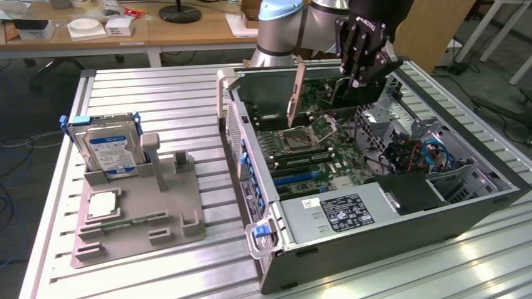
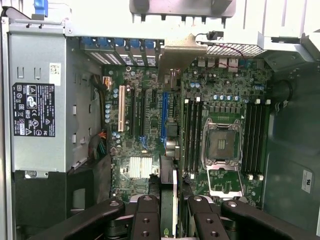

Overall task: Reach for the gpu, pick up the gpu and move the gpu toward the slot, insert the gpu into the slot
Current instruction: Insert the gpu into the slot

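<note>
The jaws are clenched on the gpu [image 2: 177,57], which hangs edge-down between them above the motherboard [image 2: 225,90], over the blue slot [image 2: 164,115], not yet seated.

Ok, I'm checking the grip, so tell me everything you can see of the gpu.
The gpu is a thin flat card with a metal bracket at one end. The claw grips it on edge, upright, above the motherboard inside the open case, bracket toward the case's rear openings. It looks clear of the board, not in a slot.
</note>
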You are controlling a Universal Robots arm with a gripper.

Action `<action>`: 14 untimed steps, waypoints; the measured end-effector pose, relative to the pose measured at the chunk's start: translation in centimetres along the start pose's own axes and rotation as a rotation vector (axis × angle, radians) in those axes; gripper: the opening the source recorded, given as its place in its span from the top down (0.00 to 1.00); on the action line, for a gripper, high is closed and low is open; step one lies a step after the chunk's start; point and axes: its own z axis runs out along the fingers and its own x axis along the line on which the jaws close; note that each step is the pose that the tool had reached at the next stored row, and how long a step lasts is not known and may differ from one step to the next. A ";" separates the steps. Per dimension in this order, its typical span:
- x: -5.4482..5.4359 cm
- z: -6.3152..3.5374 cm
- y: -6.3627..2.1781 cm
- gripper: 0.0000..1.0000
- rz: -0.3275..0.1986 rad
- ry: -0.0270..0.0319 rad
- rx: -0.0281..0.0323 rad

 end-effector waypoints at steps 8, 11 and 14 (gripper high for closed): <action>0.0 0.52 0.01 0.74 0.000 -0.0010 -0.0001; 0.0 0.71 0.01 0.74 0.000 -0.0011 -0.0001; 0.0 0.84 0.02 0.74 0.000 -0.0011 -0.0001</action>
